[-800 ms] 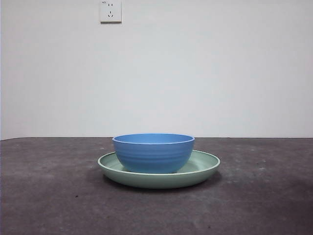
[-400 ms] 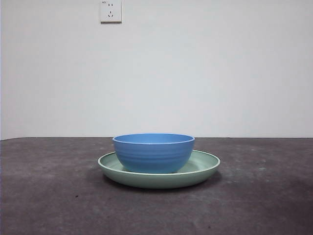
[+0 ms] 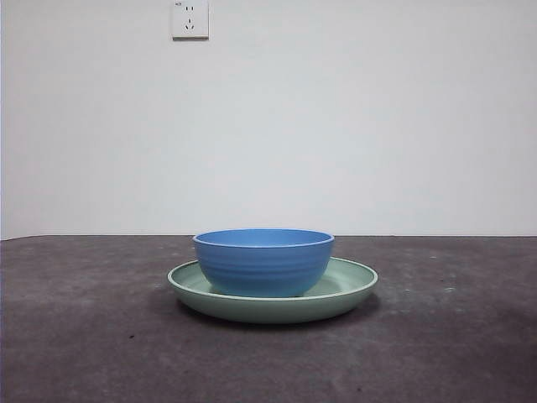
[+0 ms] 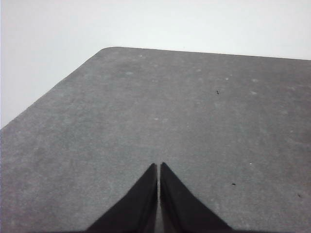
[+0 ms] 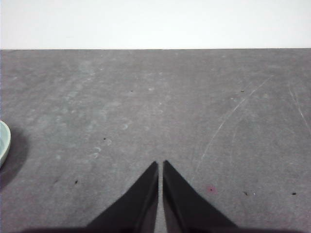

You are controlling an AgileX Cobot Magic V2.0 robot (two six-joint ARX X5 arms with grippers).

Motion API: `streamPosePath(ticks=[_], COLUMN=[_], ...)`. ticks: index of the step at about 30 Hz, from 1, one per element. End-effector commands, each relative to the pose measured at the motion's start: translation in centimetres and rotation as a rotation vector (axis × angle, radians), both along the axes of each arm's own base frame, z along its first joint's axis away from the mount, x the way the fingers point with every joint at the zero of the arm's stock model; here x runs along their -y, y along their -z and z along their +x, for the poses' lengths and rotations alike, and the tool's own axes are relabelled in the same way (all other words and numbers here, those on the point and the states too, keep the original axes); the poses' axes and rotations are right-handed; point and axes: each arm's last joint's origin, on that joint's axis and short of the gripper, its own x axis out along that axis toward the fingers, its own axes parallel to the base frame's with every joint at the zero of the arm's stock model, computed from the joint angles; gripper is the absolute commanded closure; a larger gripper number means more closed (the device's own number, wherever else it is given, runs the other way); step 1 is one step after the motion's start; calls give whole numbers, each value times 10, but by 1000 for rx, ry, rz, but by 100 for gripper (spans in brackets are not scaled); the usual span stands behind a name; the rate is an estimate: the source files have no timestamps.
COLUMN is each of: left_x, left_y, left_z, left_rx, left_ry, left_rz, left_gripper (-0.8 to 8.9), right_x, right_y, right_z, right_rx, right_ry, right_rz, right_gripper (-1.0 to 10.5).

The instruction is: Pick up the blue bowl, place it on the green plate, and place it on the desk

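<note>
Front view, lower frame: bare desk (image 3: 101,353), dark grey, specks. Centre frame: green plate (image 3: 352,285) flat on desk, blue bowl (image 3: 263,262) sitting upright inside it, slightly left of plate centre, nothing gripping it. Behind: white wall, socket (image 3: 190,18) upper left.

Left gripper (image 4: 159,167) jaws pressed together, holding nothing, over bare desk, bowl not in its view. Right gripper (image 5: 160,165) jaws likewise closed and empty; sliver of plate rim (image 5: 3,141) at its frame's left edge, so probably the nearer arm.

Judgement: bowl-on-plate looks done; no step remains, the plate being on the desk. Keep both arms still, leave the bowl on the plate.
</note>
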Motion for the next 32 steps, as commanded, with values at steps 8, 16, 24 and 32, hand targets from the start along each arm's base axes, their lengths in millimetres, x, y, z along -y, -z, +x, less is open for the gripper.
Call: streamPosePath(ticks=[8, 16, 24, 32], left_x=[0, 0, 6, 12], left_y=[7, 7, 7, 7], left_z=[1, 1, 1, 1], left_rx=[-23, -23, -23, -23], left_ry=[3, 6, 70, 132], left_rz=[-10, -10, -9, -8], left_gripper=[804, 804, 804, 804], right_x=[0, 0, 0, 0], right_y=[1, 1, 1, 1], right_z=[0, 0, 0, 0], right_rx=[0, 0, 0, 0], right_ry=[5, 5, 5, 5], right_rz=[13, 13, 13, 13], right_gripper=[936, 936, 936, 936])
